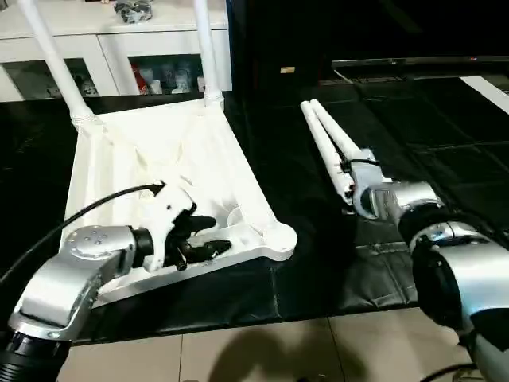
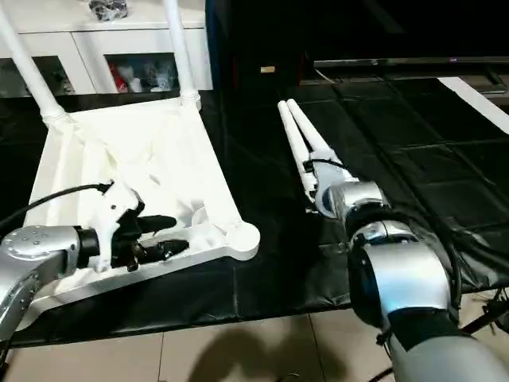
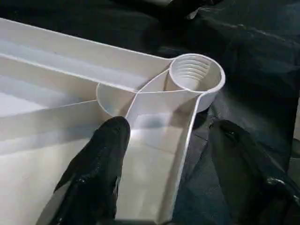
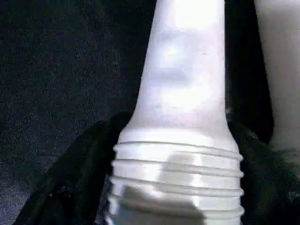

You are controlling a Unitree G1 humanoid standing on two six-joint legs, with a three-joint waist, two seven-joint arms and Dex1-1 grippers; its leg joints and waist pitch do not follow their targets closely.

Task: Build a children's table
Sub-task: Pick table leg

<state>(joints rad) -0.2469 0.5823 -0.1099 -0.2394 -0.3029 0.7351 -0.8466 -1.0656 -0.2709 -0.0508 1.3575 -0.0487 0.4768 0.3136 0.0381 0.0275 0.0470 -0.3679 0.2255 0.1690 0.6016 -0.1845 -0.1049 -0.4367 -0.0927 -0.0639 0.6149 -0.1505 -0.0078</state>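
White plastic table top (image 1: 215, 151) and legs (image 1: 330, 147) bear no legible writing.

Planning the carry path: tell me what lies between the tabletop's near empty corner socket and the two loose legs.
Only bare black mat lies between the socket and the loose legs, seen in the left eye view.

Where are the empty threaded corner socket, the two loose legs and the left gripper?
Empty threaded corner socket (image 3: 195, 75): left wrist view, on its ribbed inner wall.
Two loose legs (image 1: 324, 139): left eye view, mid-shaft of the nearer leg.
Left gripper (image 3: 164, 159): left wrist view, between its fingertips.
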